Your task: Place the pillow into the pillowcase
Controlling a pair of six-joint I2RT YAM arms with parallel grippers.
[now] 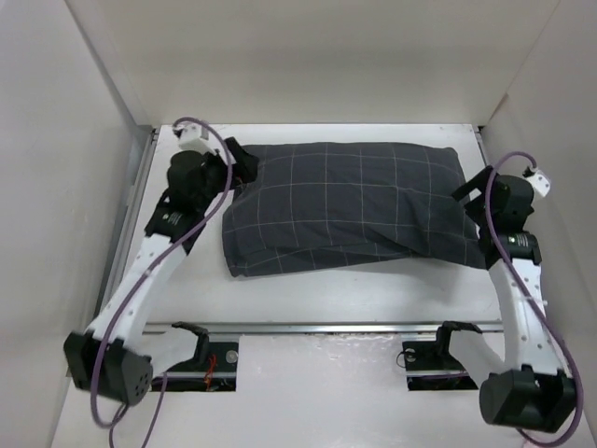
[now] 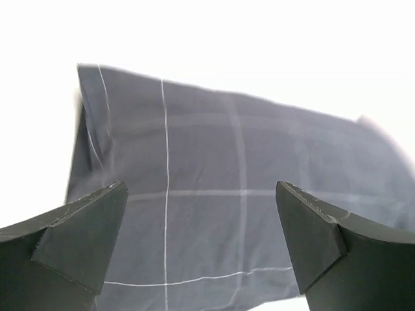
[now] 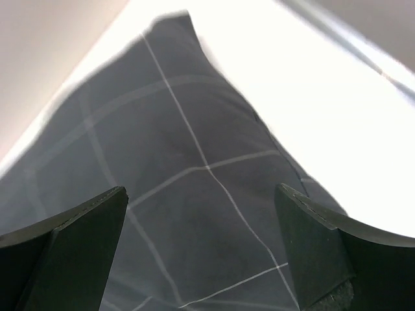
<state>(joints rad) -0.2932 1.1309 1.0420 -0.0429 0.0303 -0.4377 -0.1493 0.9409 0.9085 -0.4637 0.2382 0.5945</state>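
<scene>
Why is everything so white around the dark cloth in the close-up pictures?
Left wrist view: everything around the pillowcase is blown out to white glare. Right wrist view: same glare, and its far corner is blurry. Top view: evenly lit, with soft shadows.

The left arm (image 1: 140,271) goes up from its base at the near left corner. It bends so its wrist points to the right. The left gripper (image 1: 241,166) is at the far left, and the left fingers (image 2: 84,227) stand wide apart (the wrist view shows a big gap between them). The right arm (image 1: 522,299) goes up from the near right corner and leans in a little. The right gripper (image 1: 469,199) points left, toward the other one. The right fingers (image 3: 78,227) are spread wide too, and they pinch nothing.
</scene>
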